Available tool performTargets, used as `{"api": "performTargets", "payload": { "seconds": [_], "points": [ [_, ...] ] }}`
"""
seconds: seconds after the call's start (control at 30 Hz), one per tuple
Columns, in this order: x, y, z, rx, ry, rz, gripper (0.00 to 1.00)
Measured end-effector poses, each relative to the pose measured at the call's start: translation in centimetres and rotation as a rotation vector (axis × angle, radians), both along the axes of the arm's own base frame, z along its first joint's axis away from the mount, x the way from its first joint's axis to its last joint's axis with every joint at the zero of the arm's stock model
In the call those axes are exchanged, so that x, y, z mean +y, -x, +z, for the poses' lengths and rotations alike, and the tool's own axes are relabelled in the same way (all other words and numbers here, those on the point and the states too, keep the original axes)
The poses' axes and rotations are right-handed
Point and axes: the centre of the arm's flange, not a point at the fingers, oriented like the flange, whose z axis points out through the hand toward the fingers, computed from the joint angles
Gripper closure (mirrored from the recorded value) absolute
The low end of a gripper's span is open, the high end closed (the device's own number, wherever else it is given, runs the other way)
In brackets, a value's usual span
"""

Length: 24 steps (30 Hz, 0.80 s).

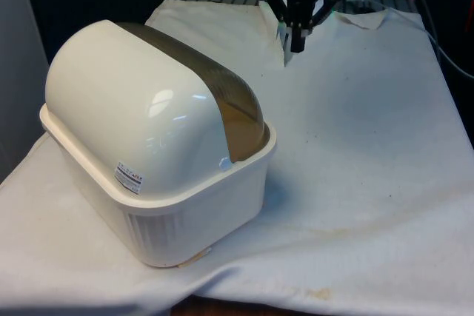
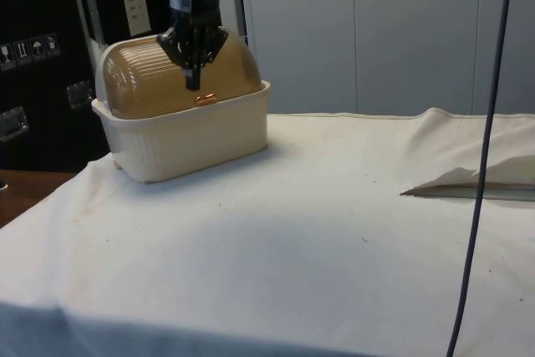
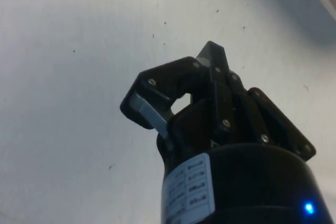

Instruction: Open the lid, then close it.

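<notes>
A cream bread box (image 1: 159, 205) is standing on the near part of the table, towards the front view's left, resting on the white cloth (image 1: 370, 183). Its domed lid (image 1: 241, 105), translucent brown, is lying shut over the tub; in the front view the box is turning its cream back to the camera, so that the lid is showing as a brown band along the far edge. In the side view the ribbed brown lid (image 2: 146, 81) is facing the camera, with a small copper handle (image 2: 206, 99) sitting low on it, just above the tub's rim.

The gripper (image 1: 294, 44) is hanging above the cloth at the far end of the table, pointing down, well apart from the box and touching nothing. Its fingers (image 3: 212, 59) are lying clenched together, tip against tip, with nothing between them. In the side view the gripper (image 2: 193, 83) is appearing in front of the lid.
</notes>
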Motion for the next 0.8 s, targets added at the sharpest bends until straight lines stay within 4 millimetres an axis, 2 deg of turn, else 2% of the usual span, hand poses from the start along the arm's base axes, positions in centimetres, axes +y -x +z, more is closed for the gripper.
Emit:
{"api": "performTargets", "payload": {
  "seconds": [0.37,0.57,0.8],
  "points": [
    [0.7,0.1,-1.4,-0.031,-0.012,-0.039,1.00],
    [0.9,1.1,-3.0,-0.053,-0.019,-0.054,1.00],
    [0.7,1.7,-4.0,-0.072,-0.020,-0.065,1.00]
  ]
}}
